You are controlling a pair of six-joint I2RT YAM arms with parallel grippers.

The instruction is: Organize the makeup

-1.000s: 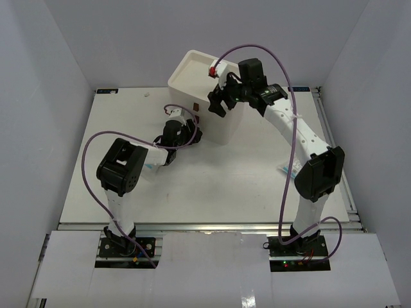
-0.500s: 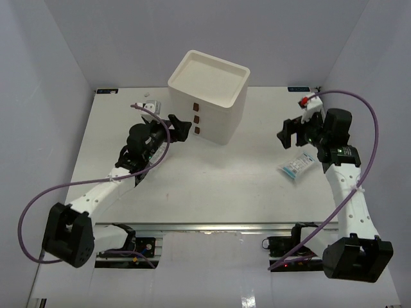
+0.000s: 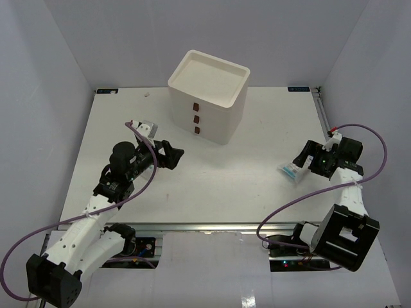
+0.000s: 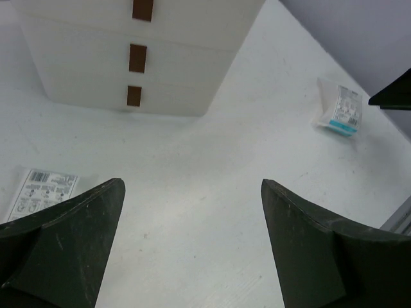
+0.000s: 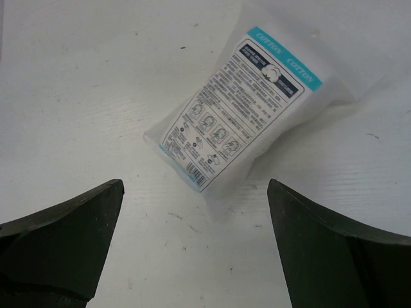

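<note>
A flat clear sachet with blue print (image 5: 247, 122) lies on the white table at the right (image 3: 292, 170). My right gripper (image 5: 194, 187) is open and empty a hand's width above the table, its fingertips level with the sachet's near corner; in the top view it (image 3: 303, 156) sits beside the sachet. My left gripper (image 4: 191, 183) is open and empty over bare table at the left (image 3: 173, 155). A second sachet (image 4: 42, 189) lies by its left finger. The right-hand sachet also shows in the left wrist view (image 4: 339, 110). No sponges, tube or bottle are in view.
The cream box with three drawers (image 3: 209, 96) stands at the back middle, its drawers shut with brown handles (image 4: 137, 58). A small white object (image 3: 148, 94) lies at the back left. Grey walls close in the table on three sides.
Both arms have drawn back from the drawer box. The left gripper moved to the near left. The right gripper swung to the right and came down beside the blue-print sachet.
</note>
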